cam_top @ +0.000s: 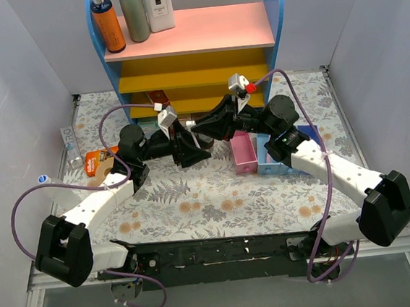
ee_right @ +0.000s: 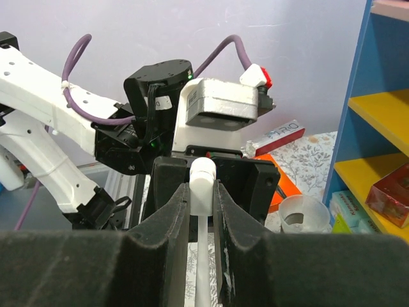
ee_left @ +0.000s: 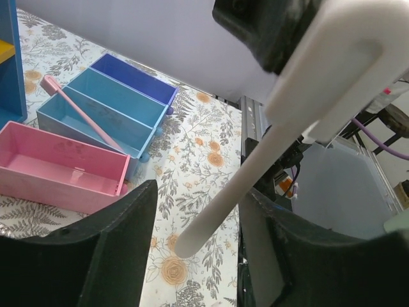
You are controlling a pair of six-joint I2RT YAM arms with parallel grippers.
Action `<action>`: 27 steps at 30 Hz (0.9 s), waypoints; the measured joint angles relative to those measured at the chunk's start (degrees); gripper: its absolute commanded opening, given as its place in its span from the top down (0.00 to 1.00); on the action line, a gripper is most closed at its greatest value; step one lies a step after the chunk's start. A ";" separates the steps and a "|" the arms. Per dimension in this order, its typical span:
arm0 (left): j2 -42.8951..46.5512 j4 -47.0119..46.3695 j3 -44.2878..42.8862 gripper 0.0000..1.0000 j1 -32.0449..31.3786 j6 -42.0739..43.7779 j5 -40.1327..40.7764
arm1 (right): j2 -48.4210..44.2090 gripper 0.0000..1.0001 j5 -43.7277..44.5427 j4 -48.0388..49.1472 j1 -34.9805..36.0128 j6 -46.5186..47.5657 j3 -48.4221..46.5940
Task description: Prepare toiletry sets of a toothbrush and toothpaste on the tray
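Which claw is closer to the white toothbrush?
Right. The right claw is squeezed shut on the toothbrush; the left claw is open, one finger on each side of the handle, not gripping it.

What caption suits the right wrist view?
Right jaws clamp a white toothbrush, pointing it at the left arm opposite.

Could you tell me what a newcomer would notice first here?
Mid-air at the centre, the right gripper clamps a white toothbrush whose handle pokes between the left gripper's parted fingers. Behind stands a pink-and-yellow shelf; a pink bin sits right of centre.
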State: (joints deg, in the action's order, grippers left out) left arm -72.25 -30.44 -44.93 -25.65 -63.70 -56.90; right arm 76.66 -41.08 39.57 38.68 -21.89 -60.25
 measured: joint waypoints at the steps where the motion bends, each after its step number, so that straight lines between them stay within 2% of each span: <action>1: -0.13 0.07 0.00 0.57 -0.15 0.07 -0.15 | -0.24 0.99 0.42 -0.26 0.00 0.42 0.00; 2: -0.28 0.11 0.00 0.66 -0.37 0.13 -0.20 | -0.50 0.99 0.81 -0.50 0.00 0.90 0.00; 6: -0.55 0.68 -0.02 0.83 -0.87 0.42 -0.33 | -1.33 0.99 2.03 -1.79 0.02 2.56 0.00; 10: -0.55 1.01 -0.11 0.96 -1.40 1.97 -0.63 | -1.44 0.98 4.00 -3.58 -0.09 3.72 0.00; 12: -0.57 1.75 -0.22 1.00 -1.73 2.56 -0.37 | -1.44 0.95 4.35 -4.15 -0.15 3.96 0.00; 15: -0.59 2.80 -0.39 1.00 -1.84 3.50 0.00 | -1.46 0.79 4.94 -4.92 -0.02 4.44 0.00; 16: -0.61 3.30 -0.46 1.00 -1.86 3.80 0.39 | -1.46 0.67 5.16 -5.25 -0.02 4.59 -0.02; 19: -0.59 4.79 -0.50 1.00 -1.90 5.29 1.86 | -1.62 0.47 5.57 -6.64 -0.02 5.97 -0.07; 23: -0.17 8.61 -0.98 1.00 -1.97 9.07 5.44 | -2.69 0.41 6.78 -10.34 -0.02 8.50 -0.22; 27: 0.50 14.53 -2.23 1.00 -2.54 15.74 9.55 | -5.57 0.38 9.70 -18.01 -0.13 11.65 -1.68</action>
State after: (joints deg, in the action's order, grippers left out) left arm -71.75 -15.90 -47.16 -28.18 -47.97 -47.35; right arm 71.09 -31.38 21.56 38.54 -10.24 -61.93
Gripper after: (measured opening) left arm 0.155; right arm 0.602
